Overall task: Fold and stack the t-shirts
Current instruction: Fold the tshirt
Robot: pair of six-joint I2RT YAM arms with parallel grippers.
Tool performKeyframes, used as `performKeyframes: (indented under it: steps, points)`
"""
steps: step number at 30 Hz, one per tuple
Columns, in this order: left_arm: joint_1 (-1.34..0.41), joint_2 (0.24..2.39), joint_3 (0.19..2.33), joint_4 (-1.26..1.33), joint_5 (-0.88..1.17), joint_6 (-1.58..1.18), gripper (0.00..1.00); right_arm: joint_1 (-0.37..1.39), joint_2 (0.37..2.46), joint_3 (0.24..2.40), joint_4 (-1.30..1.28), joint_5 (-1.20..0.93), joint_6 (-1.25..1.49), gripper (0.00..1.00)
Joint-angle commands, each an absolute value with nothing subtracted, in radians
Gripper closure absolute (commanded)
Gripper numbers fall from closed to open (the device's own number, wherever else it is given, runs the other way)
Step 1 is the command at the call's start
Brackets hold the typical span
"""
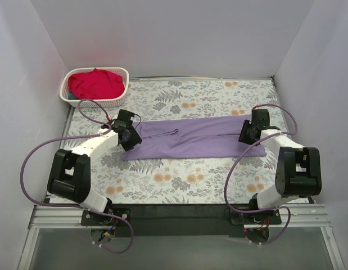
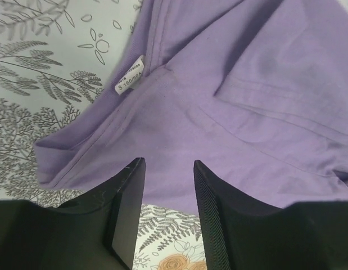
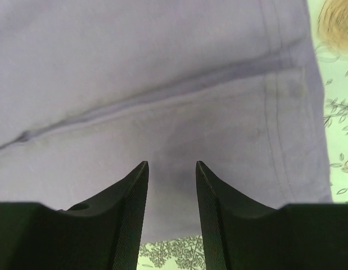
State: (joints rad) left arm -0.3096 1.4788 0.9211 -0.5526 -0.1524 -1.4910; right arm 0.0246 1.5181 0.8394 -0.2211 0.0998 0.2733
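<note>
On the floral table (image 1: 179, 180), the lavender t-shirt (image 1: 193, 140) lies flat as a long narrow band. It runs left to right between my two grippers.

My left arm reaches forward and inward from its base, elbow bent, wrist tipped down. My left gripper (image 1: 127, 135) sits at the shirt's left end. From the left wrist view, its fingers (image 2: 129, 191) stand apart with nothing between them, poised just over the cloth edge. A white size label (image 2: 130, 74) shows at the neck seam beyond them. Whether the tips touch the fabric I cannot tell.

My right arm has its elbow raised at the near right, and the forearm stretches forward and inward. My right gripper (image 1: 248, 130) is at the shirt's right end, pointing down. In the right wrist view, those fingers (image 3: 134, 191) are also parted and hold nothing. Smooth purple cloth fills the view, a crease crosses it diagonally, and a stitched hem runs down the right side.

Far left corner: the red t-shirt (image 1: 96, 83) is bunched up inside the white lattice basket (image 1: 66, 90), close behind my left arm.
</note>
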Motion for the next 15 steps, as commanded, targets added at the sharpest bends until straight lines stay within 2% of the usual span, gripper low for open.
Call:
performKeyframes:
  steps: [1, 10, 15]
  points:
    - [-0.307, 1.529, 0.911, -0.503, -0.103, -1.523, 0.62, -0.038, 1.496, 0.783, -0.166, 0.045, 0.327, 0.60]
    - [-0.223, 1.533, 0.779, -0.486, -0.153, -1.560, 0.67, -0.190, 1.503, 0.677, -0.146, 0.037, 0.396, 0.60]
    - [-0.218, 1.460, 0.807, -0.515, -0.127, -1.508, 0.65, -0.160, 1.412, 0.669, -0.127, 0.025, 0.384, 0.58]
